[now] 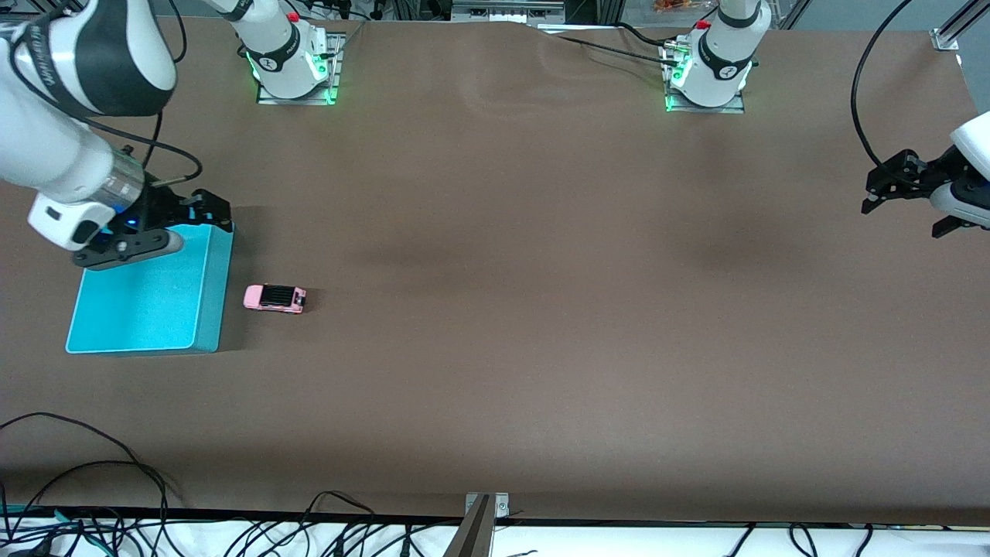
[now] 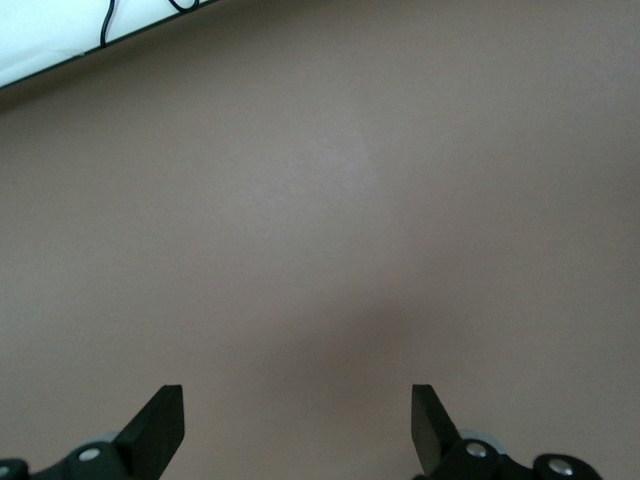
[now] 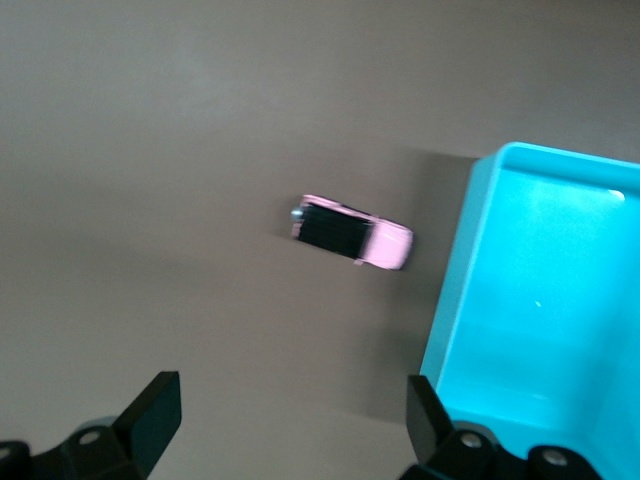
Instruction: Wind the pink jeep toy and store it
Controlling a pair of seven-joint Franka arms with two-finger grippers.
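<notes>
Right pincer (image 1: 203, 207): raised over the turquoise bin (image 1: 147, 298), above the bin's corner farthest from the front camera. Jaws spread wide, nothing between them. In the right wrist view the two black fingers (image 3: 150, 415) stand well apart, with bare worktop and the bin's edge showing between them.

Right arm: reaches in from its base at the top of the front view and bends down at the right arm's end of the worktop.

Left pincer (image 1: 905, 203): held in the air over the worktop edge at the left arm's end. Jaws spread wide and empty. The left wrist view shows both black fingers (image 2: 155, 430) apart over plain brown surface.

Left arm: waits, well apart from the bin and the toy.

Pink jeep toy (image 1: 275, 298): rests on the worktop just beside the turquoise bin, on the bin's side facing the left arm's end, not touching the bin wall. Its black roof section faces up. It lies lengthwise along the worktop, outside the bin, with no pincer in contact. It is also visible in the right wrist view (image 3: 350, 232).

Turquoise bin: open-topped, upright, with nothing visible inside.

Worktop (image 1: 541, 309): brown covering. Loose black cables (image 1: 93, 495) lie along the edge nearest the front camera.
</notes>
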